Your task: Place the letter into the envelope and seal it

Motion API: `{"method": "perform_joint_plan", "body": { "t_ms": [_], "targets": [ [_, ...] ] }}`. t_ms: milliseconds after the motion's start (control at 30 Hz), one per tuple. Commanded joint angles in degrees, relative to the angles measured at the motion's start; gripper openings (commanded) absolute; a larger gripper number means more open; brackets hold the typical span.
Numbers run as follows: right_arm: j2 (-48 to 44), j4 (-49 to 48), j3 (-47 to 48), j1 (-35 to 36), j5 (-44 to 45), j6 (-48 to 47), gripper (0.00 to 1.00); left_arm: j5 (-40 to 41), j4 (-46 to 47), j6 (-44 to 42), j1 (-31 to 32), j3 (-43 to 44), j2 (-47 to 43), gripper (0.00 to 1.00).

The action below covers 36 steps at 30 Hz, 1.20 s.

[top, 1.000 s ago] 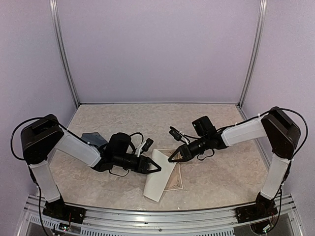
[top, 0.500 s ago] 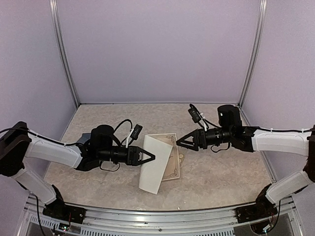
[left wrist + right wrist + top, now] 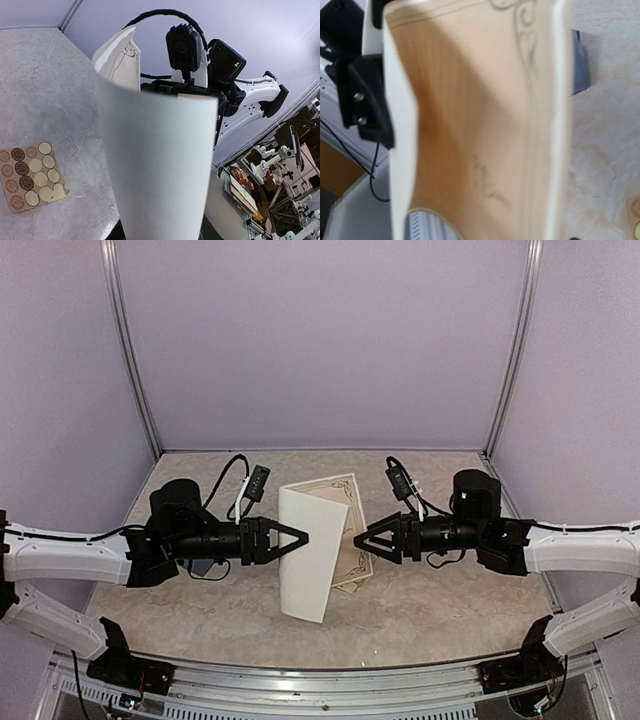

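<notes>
**A:** Which claw has the letter?

**B:** The left claw (image 3: pixel 303 537). Its fingers are part open around the letter (image 3: pixel 312 575), which is up off the table (image 3: pixel 450 610). The sheet is curled, with its plain white back towards the left claw and its beige, bordered face towards the other one.

**A:** And the right claw?

**B:** The right claw (image 3: pixel 356 538) points straight at the left one, with the sheet between them. Its fingers narrow to a point at the sheet's edge. Whether they are clamped on the paper, I cannot tell. Its own camera shows mostly beige paper, close up and blurred.

**A:** Where is the envelope?

**B:** The envelope (image 3: pixel 578 62) lies flat on the table behind the left claw's tips, under its wrist. It is mostly hidden from above and is apart from the letter.

**A:** Anything else near the claws?

**B:** A sticker sheet (image 3: pixel 31 175) lies flat on the table below them, off to one side of the left claw.
</notes>
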<state>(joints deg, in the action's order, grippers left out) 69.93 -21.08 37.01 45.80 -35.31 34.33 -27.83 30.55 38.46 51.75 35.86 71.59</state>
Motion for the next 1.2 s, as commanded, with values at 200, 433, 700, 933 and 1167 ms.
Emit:
{"method": "perform_joint_plan", "body": {
  "t_ms": [200,433,700,933,1167],
  "targets": [
    [3.50,-7.52,2.33,1.62,-2.16,1.69,0.16,0.43,-0.29,-0.43,1.85,1.23,-2.67,0.30],
    [4.64,-14.57,1.03,4.45,-0.43,5.51,0.00,4.72,4.46,0.19,2.56,0.62,-2.82,0.45],
    [5.20,-20.48,-0.67,6.63,2.77,8.30,0.00,6.30,7.21,0.69,3.26,0.80,-1.98,0.50],
    [7.67,-23.15,0.07,7.52,2.03,9.42,0.00,6.97,10.36,1.99,3.86,0.62,-1.31,0.54],
    [8.72,-25.93,0.05,8.49,2.53,10.36,0.00,9.96,14.22,3.20,4.14,-1.13,-1.30,0.51]
  ]
}}
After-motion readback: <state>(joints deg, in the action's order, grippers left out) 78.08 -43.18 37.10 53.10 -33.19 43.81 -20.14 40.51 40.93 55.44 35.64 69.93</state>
